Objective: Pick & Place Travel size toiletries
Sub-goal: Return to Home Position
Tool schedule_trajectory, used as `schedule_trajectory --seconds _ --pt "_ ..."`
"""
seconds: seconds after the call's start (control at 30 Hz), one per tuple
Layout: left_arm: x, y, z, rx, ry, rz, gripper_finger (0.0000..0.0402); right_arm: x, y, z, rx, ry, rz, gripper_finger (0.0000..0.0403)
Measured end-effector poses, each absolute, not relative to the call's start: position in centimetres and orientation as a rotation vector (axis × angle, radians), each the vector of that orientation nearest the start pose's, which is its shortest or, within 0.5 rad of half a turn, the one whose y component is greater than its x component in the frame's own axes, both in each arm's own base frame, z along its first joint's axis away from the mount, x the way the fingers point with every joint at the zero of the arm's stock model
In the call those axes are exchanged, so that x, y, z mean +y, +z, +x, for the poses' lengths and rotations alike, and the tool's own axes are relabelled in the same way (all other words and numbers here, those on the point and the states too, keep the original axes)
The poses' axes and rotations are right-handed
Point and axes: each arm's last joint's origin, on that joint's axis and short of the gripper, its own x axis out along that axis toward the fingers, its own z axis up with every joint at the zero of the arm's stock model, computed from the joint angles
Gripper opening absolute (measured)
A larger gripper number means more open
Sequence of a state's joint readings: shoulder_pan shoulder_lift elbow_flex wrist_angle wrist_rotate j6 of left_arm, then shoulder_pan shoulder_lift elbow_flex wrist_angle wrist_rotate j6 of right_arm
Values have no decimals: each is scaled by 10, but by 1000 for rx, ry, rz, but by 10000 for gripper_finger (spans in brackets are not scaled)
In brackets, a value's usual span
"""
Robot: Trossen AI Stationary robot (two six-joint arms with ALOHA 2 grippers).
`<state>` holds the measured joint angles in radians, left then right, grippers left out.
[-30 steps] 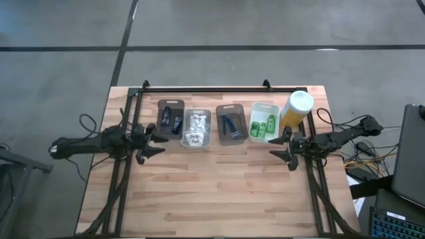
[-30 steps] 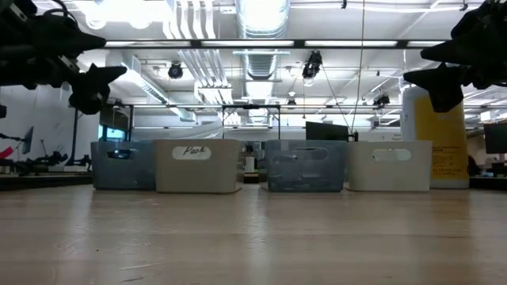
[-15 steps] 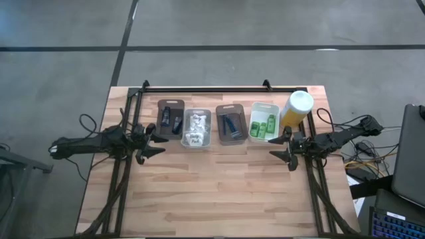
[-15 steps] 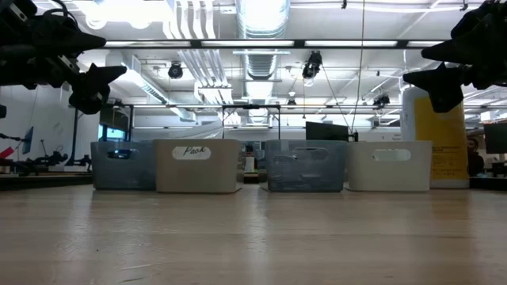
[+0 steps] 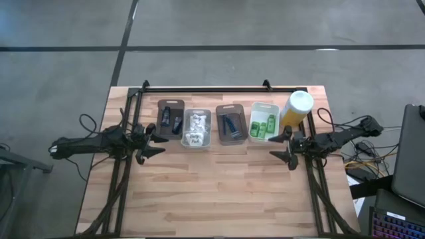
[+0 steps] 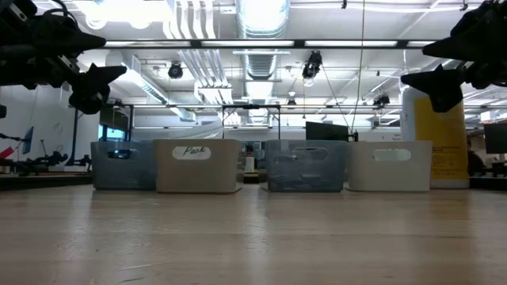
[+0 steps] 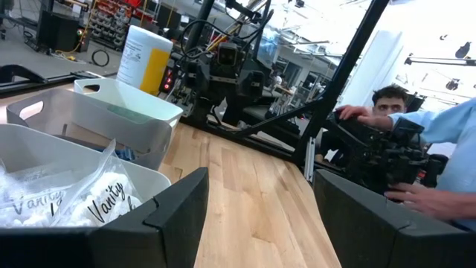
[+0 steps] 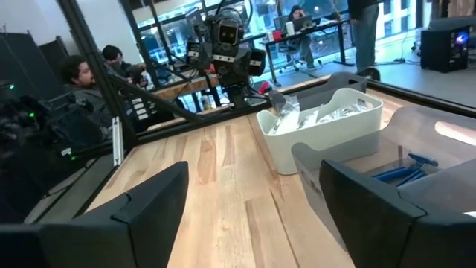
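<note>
You see the table under soft, even overhead light — shadows are faint. From table height, ceiling lights glare white, turning the left gripper and right gripper into black silhouettes.

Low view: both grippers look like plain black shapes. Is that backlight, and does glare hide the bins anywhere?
Low view: yes, bright ceiling lights behind them leave the left gripper and right gripper as silhouettes; the fronts of the bins are evenly lit. High view: flat light, no glare on the table.
</note>
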<state>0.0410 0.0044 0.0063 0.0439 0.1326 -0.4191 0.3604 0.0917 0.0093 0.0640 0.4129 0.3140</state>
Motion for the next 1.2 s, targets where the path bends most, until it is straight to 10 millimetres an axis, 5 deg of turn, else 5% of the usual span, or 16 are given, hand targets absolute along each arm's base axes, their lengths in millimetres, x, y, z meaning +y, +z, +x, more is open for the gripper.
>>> schedule_trajectory --seconds 0.47,0.8,1.2 --pt "0 169 97 -25 -100 -415 248 5 173 95 -91 -202 229 338" --pt "0 169 97 -24 -99 -415 248 3 176 96 -103 138 -4 361" --pt "0 169 97 -24 -99 -415 248 3 172 97 -56 145 73 335"
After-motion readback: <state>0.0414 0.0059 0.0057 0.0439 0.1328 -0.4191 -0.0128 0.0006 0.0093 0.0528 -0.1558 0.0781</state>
